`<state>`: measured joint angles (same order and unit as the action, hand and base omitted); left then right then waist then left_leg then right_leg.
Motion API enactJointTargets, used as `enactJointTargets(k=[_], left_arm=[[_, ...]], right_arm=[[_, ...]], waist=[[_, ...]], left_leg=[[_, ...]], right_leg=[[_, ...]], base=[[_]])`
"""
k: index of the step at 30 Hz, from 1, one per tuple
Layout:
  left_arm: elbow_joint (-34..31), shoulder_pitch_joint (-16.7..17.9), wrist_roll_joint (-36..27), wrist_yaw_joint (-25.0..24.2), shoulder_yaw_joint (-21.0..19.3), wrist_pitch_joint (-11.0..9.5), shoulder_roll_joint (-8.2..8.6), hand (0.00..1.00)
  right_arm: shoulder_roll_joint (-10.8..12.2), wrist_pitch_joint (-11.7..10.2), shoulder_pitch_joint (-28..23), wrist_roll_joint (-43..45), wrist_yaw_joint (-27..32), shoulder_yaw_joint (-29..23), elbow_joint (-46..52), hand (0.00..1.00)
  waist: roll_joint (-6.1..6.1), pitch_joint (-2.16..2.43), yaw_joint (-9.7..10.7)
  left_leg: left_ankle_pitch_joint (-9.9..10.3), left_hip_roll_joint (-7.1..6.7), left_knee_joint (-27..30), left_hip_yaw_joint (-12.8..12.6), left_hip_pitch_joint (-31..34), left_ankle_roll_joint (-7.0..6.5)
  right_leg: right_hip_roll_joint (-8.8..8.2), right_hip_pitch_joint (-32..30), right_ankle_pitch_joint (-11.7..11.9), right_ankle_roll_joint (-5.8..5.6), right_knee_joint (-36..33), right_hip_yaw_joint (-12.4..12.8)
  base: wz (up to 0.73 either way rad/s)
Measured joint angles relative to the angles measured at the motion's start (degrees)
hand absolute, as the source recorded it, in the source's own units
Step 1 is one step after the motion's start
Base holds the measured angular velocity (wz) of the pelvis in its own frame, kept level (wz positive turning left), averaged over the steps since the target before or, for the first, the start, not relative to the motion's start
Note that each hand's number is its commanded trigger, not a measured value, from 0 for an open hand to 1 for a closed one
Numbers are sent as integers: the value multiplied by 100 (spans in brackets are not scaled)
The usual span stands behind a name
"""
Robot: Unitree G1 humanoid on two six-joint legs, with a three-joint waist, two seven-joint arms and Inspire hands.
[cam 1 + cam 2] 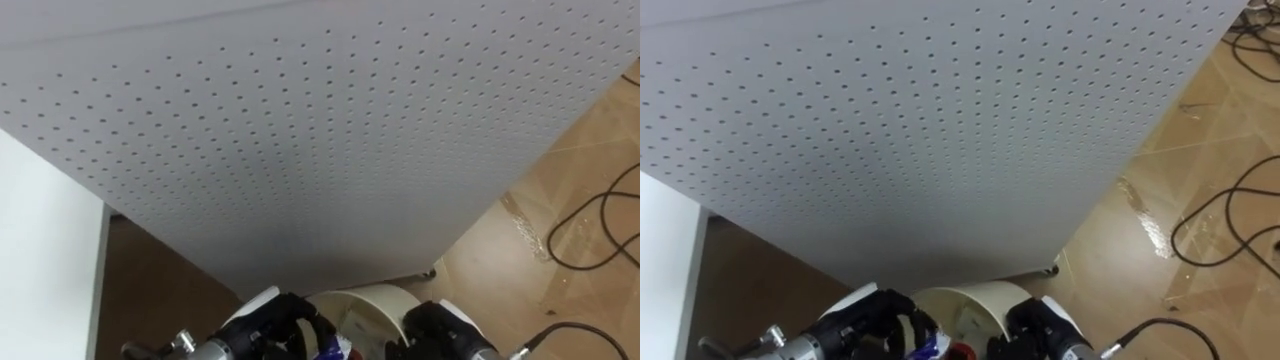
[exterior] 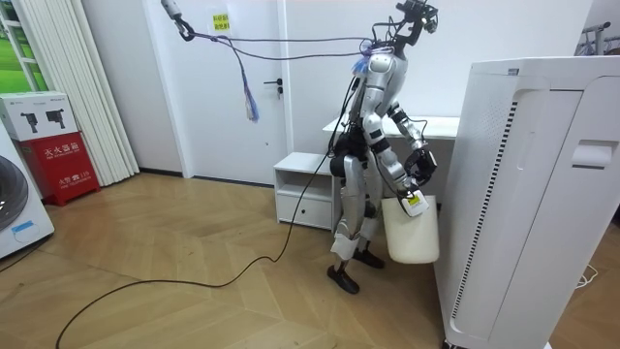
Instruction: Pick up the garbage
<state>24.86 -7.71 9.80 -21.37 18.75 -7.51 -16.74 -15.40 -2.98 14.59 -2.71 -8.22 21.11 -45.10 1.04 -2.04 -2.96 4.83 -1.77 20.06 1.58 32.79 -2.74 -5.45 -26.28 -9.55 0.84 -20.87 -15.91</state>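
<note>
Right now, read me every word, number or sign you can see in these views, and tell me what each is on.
No text here reads clearly.
Red box by the curtain: white characters, too small to read.
Yellow sign high on the white wall or door: too small to read.
Yellow label on the white cover of my hand at the bin's rim: blurred.
Perforated panel: no text.

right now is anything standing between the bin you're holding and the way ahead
Yes. The white bin, with the left hand and right hand at its rim, faces the tall perforated white unit close ahead. Wooden floor shows past the unit's edge on the robot's right.
</note>
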Motion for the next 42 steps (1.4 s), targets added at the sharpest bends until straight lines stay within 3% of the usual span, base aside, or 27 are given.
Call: enactJointTargets(k=[17, 24, 29, 36, 39, 42], left_arm=[[69, 196, 69, 100, 67, -4, -17, 0], [229, 232, 82, 34, 55, -2, -14, 0], [379, 291, 71, -22, 34, -1, 2, 0], [761, 526, -589, -24, -97, -6, 21, 0], [1098, 796, -574, 115, -141, -8, 102, 0], [1482, 1242, -592, 310, -305, -26, 262, 0]], right_arm=[[-50, -21, -303, -187, -26, -22, 90, 100], [-48, -21, -300, -190, -71, -20, 27, 100], [-58, -21, -298, -189, -62, -37, -168, 100], [-47, -35, -694, -220, -58, -81, -608, 100], [-21, -79, -1077, -262, -51, -277, -778, 100], [19, -115, -1461, -569, -8, -583, -1089, 100]], waist=[[-19, 4, 123], [-90, 11, 117], [-113, 11, 89], [-122, 22, 93], [-104, 59, 100], [-132, 162, 97]], left_leg=[[-13, -20, 51, -16, -28, 7], [-14, -15, 60, -1, -96, 8], [-13, 12, 42, -161, -252, 6], [-13, 5, -154, -213, -756, 11], [-12, 17, -298, -321, -1056, 11], [-11, 10, -557, -387, -1512, 11]], right_leg=[[-47, -19, -87, 13, -177, 2], [-46, 32, -85, 15, -187, 19], [-42, 154, -92, 9, -192, 80], [-33, 579, -153, 1, -96, 145], [-20, 890, -151, -10, 71, 127], [40, 1321, -133, -43, 330, 162]], base=[[0], [0], [-4], [-1], [0], [-3]])
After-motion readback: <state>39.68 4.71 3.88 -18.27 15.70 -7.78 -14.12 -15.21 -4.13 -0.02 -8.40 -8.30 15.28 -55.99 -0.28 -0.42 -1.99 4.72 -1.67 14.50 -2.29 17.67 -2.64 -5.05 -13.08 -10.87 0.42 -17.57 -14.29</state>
